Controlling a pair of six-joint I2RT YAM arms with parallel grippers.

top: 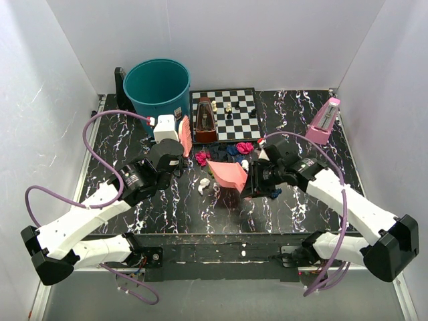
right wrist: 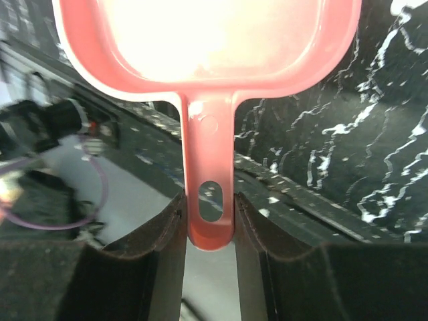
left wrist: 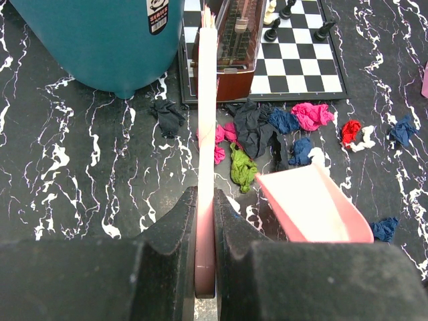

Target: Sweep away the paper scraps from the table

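Paper scraps (left wrist: 312, 115), magenta, red, green, dark blue and white, lie strewn on the black veined desk (left wrist: 80, 174) just in front of the chessboard (left wrist: 294, 60), some close against its near edge. A brown metronome (left wrist: 234, 47) stands on the board's left part, near a few chess pieces (left wrist: 274, 30). A teal bucket (left wrist: 87, 40) stands left of the board, its white sticker (left wrist: 157, 13) too blurred to read. A pink metronome (top: 324, 120) sits far right. The left pincer (left wrist: 205, 207) is pinching a flat pink tool (left wrist: 207, 100) edge-on beside the pile. The right pincer (right wrist: 209, 217) is clamped on the handle of a pink dustpan (right wrist: 207, 40) near the scraps.
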